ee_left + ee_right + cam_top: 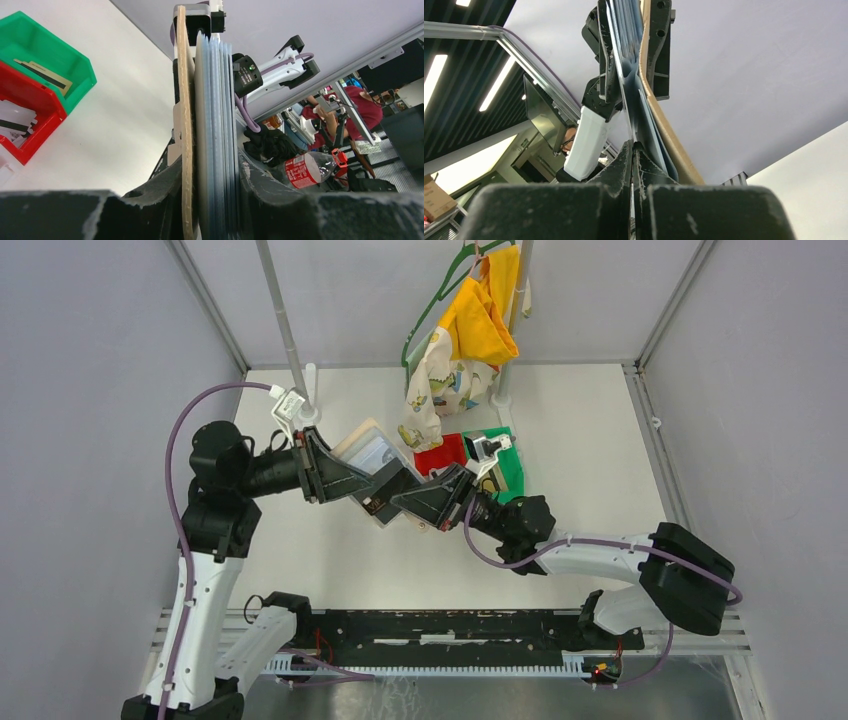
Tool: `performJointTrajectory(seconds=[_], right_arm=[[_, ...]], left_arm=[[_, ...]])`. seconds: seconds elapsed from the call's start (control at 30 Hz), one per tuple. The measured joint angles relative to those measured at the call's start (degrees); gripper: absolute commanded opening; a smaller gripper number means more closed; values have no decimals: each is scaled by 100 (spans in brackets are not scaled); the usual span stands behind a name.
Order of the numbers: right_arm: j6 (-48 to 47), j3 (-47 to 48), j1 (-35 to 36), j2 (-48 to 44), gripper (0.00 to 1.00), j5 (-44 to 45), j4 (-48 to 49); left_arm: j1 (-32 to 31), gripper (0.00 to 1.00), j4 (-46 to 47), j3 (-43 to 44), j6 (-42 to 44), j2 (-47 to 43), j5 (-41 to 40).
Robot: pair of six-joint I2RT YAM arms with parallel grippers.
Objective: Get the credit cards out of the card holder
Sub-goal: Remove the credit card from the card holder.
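Observation:
The tan card holder (362,447) is held up off the table, open, between both grippers. My left gripper (385,490) is shut on it. In the left wrist view the left gripper (212,200) clamps the tan cover (186,125) and the stack of clear sleeves (216,125) edge-on. My right gripper (402,503) meets it from the right. In the right wrist view the right gripper (632,150) is shut on a thin pale card edge (630,117) that sticks out of the sleeves, beside the tan cover (666,127). Other cards in the sleeves show in the top view.
A red bin (440,453) and a green bin (510,468) stand just behind the grippers, and both show in the left wrist view, the red bin (30,135) and the green bin (65,60), with cards in them. Clothes on a hanger (470,330) hang from a pole at the back. A second pole (285,330) stands back left.

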Motion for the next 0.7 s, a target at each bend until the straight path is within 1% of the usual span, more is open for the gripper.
performJointTrajectory(seconds=[0.1,0.17,0.27,0.3,0.33,0.37,0.43,0.53,0.67,0.7], right_arm=[[2,-28,-4,0,0,0,11],[2,-28,-4,0,1,0,13],[31,0,-4,0,30,-22,20],[61,15,-4,2,36,-26,24],[66,33,-4,7,39,-24,26],[101,42,-4,17,40,-24,39],[144,52,-4,55,41,-24,90],[249,94,-4,181,36,-28,223],[354,177,-4,280,35,-24,264],[354,181,-4,280,33,-22,282]], left_arm=[[0,37,11,2,-2,2,-37],[0,32,11,2,-2,2,-44],[0,21,15,2,0,2,-83],[0,17,17,2,0,2,-98],[0,14,28,2,0,2,-98],[0,11,33,2,0,2,-103],[2,9,44,2,0,0,-125],[2,8,55,2,0,-2,-144],[2,8,39,35,13,-2,-162],[2,7,26,55,24,-2,-168]])
